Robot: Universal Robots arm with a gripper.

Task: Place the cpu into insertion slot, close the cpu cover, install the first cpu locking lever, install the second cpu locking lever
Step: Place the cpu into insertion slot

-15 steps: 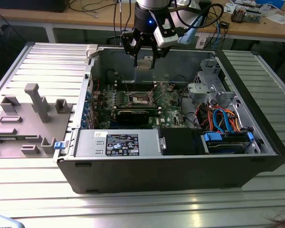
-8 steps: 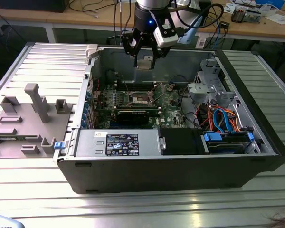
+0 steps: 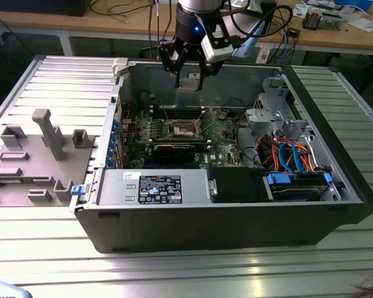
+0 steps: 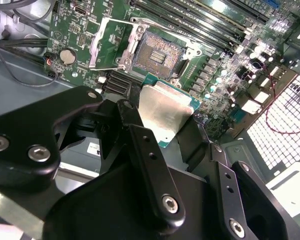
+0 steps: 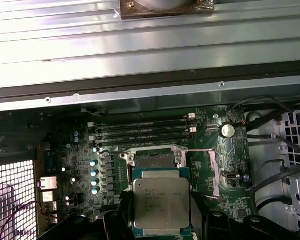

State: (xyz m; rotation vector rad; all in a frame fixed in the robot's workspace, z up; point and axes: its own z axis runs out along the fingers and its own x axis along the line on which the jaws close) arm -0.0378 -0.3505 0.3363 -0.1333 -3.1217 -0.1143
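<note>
**Pincer holds the cpu above the open case**

In the exterior view, going from its left: a grey moulded plastic tray (image 3: 43, 149) with blocky uprights lies on the ribbed metal worktop (image 3: 174, 273). Beside it is the open sheet-steel computer case (image 3: 236, 223). Over the case hangs the black pincer (image 3: 189, 77), closed narrowly on two opposite edges of the cpu (image 3: 189, 82), a flat square chip with a brushed silver top and a green rim. It hangs well clear of the green circuit board (image 3: 221, 127). On that board the dark, metal-rimmed insertion slot (image 3: 181, 128) lies bare. In the first wrist view the thin cpu cover (image 5: 213, 170) stands swung open beside the slot, with long parallel memory slots (image 5: 140, 132) nearby.
</note>
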